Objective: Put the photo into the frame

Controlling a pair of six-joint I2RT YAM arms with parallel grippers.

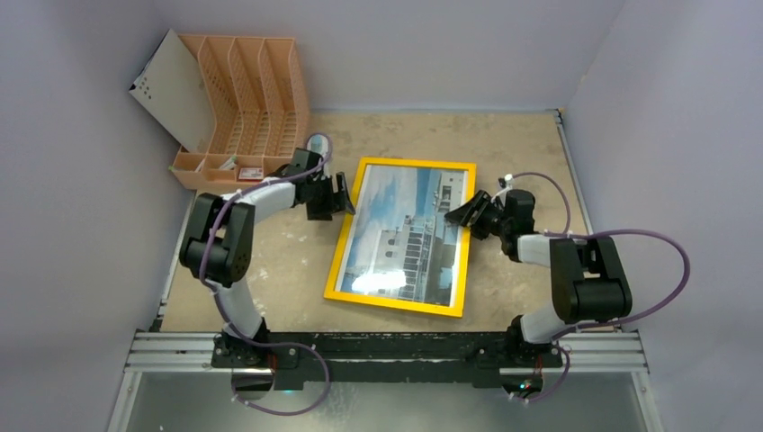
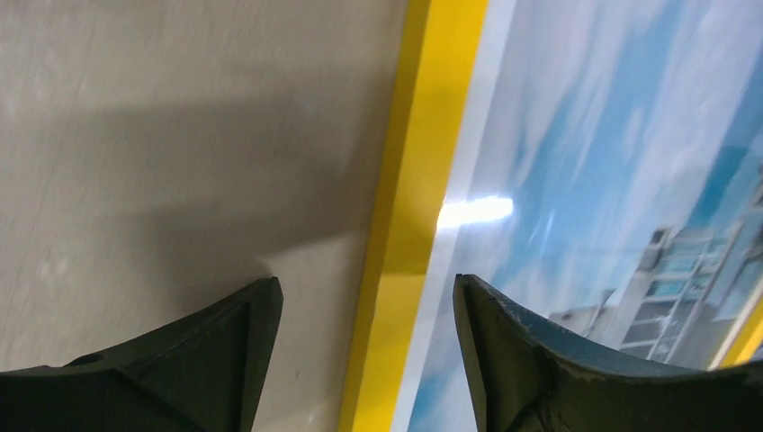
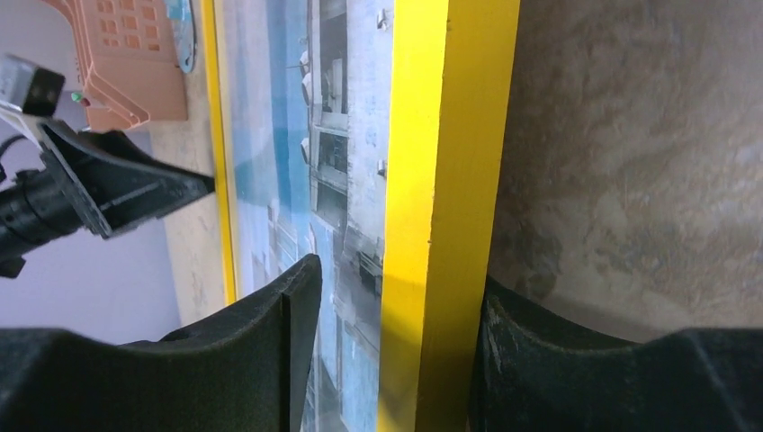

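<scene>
At the middle of the tabletop (image 1: 288, 270) we see the frame (image 1: 396, 304) lying flat, yellow rim up, with the photo (image 1: 405, 229) of the white building showing inside it. Our left end effector (image 1: 340, 193) straddles the frame's left rim near its middle, jaws apart with a gap on either side. Our right end effector (image 1: 461, 210) straddles the right rim, jaws also apart, with a gap on the photo side. An orange file rack (image 1: 243, 99) stands far left.
</scene>
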